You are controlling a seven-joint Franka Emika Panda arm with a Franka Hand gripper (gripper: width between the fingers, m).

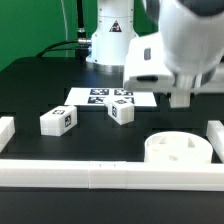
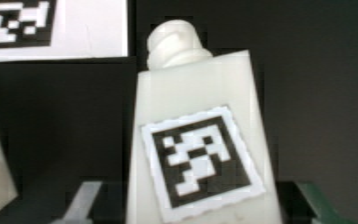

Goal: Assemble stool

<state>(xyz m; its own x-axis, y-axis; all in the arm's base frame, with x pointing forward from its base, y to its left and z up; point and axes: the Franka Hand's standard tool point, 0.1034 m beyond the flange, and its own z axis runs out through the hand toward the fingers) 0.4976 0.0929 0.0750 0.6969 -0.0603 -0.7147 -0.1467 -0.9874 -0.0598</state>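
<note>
In the wrist view a white stool leg (image 2: pixel 194 110) with a threaded peg at its far end and a black-and-white tag stands between my fingers (image 2: pixel 87 203). My gripper (image 2: pixel 201 205) is shut on this leg. In the exterior view the gripper (image 1: pixel 180 98) hangs low at the exterior view's right, just behind the round white seat (image 1: pixel 180 150), and the held leg shows below it. Two more tagged legs lie on the black table, one (image 1: pixel 57 120) at the exterior view's left and one (image 1: pixel 122 111) near the middle.
The marker board (image 1: pixel 110 97) lies flat behind the loose legs and shows again in the wrist view (image 2: pixel 34 28). Low white rails border the table at the front (image 1: pixel 90 173), the exterior view's left (image 1: pixel 5 130) and its right (image 1: pixel 215 135). The robot base (image 1: pixel 110 40) stands at the back.
</note>
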